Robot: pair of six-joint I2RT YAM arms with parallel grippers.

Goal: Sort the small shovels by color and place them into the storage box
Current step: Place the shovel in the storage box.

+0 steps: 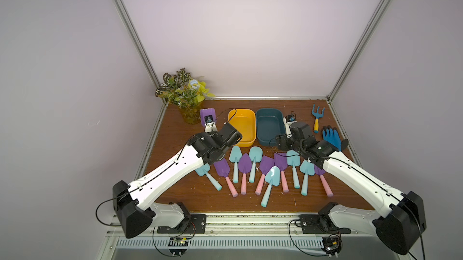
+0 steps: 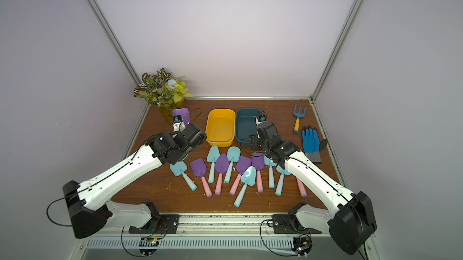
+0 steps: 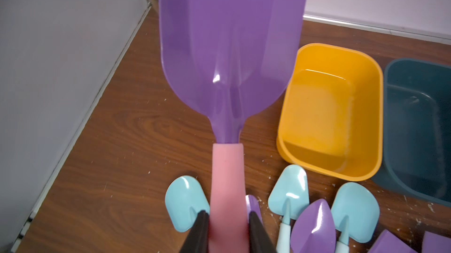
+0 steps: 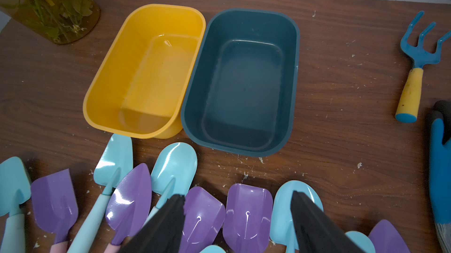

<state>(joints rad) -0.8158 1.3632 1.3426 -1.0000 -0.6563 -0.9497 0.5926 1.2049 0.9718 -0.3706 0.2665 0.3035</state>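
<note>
Purple shovel [image 3: 231, 44] gripped by left claw [image 3: 227, 215].

Brown wood-grain tabletop [image 1: 190, 196], flecked w/ white crumbs, is enclosed by pale lilac walls [image 1: 238, 33] & aluminium frame rails [image 1: 270, 97]. In the far left corner a leafy green artificial plant [image 1: 184, 90] is stood in a yellow-tinted transparent vase [image 4: 48, 8]. At far right a blue three-pronged plastic rake w/ yellow handle [image 1: 317, 117] is laid flat, prongs twd the back wall. A blue rubber-coated work glove w/ grey knit cuff [image 2: 310, 143] is seen just beside it, nearer the front.
</note>
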